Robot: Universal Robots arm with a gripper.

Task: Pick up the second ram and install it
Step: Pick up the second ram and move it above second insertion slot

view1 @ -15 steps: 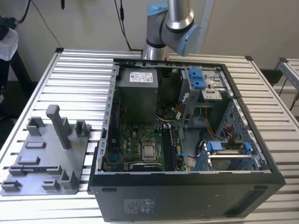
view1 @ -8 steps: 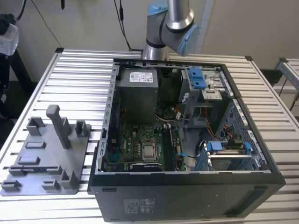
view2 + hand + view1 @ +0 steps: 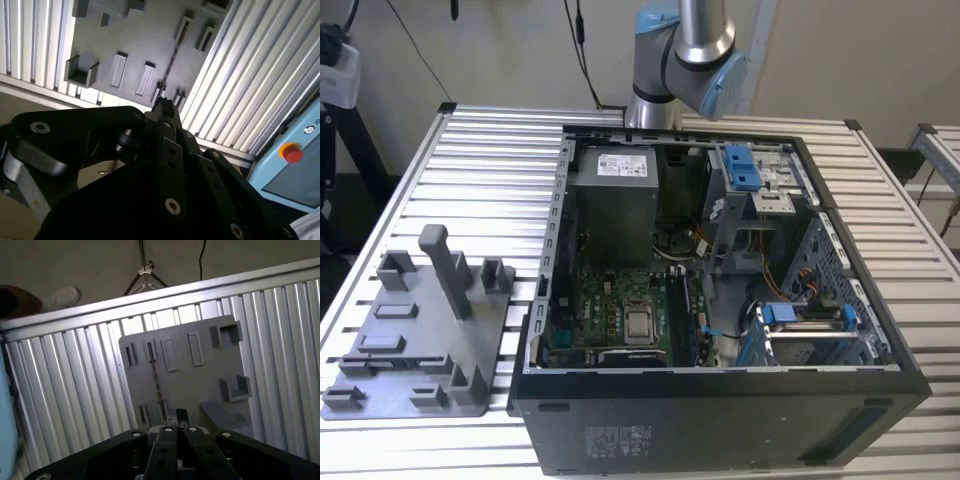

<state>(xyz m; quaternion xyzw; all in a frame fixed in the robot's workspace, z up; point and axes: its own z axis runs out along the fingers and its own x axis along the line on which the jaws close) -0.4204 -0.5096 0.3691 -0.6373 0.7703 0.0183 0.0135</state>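
From where I stand, the tool (image 3: 176,416) (image 3: 164,106) hangs over the grey tray (image 3: 200,385). In both wrist views its fingers look drawn together with nothing between them. Beneath it the memory stick (image 3: 156,382) (image 3: 171,67) stands on edge in the tray, showing as a thin dark line that bridges one pair of holder slots; the pair just beside it is empty. The tool's tips sit near one end of the stick, apart from it and not touching. In the exterior view the tray (image 3: 490,345) lies on the slatted counter (image 3: 490,170) at the lower left of the frame. The open computer case (image 3: 720,430) takes up the centre and right, and the arm (image 3: 685,50) rises at the top.
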